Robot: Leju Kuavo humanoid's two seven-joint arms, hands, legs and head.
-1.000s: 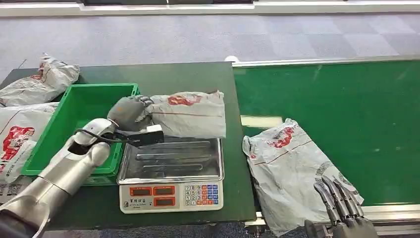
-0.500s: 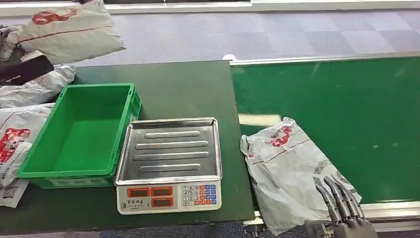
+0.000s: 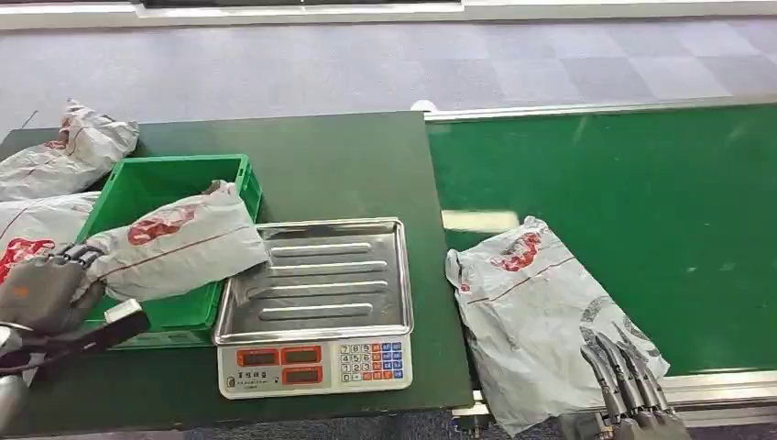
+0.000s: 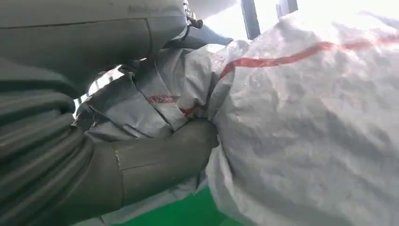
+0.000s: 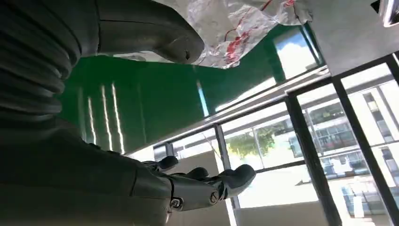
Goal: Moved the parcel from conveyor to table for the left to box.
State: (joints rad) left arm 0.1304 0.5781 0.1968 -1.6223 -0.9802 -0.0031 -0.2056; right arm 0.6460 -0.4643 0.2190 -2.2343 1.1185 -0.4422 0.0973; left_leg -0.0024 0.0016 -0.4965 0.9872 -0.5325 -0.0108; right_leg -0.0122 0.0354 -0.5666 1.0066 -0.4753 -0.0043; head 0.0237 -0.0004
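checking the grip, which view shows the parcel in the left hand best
Head view: the parcel lies mostly over the green bin, left hand gripping its end. Left wrist view shows a crumpled close-up.

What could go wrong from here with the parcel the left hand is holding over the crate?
The grey plastic parcel with red print hangs across the green plastic crate's rim, one end over the steel scale tray; released now, it might tip out. The left hand grips only its bunched end, so it could slip.

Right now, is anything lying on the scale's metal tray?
Nearly bare: the scale tray shows its ribs. The parcel held by the left robot hand overlaps just its corner.
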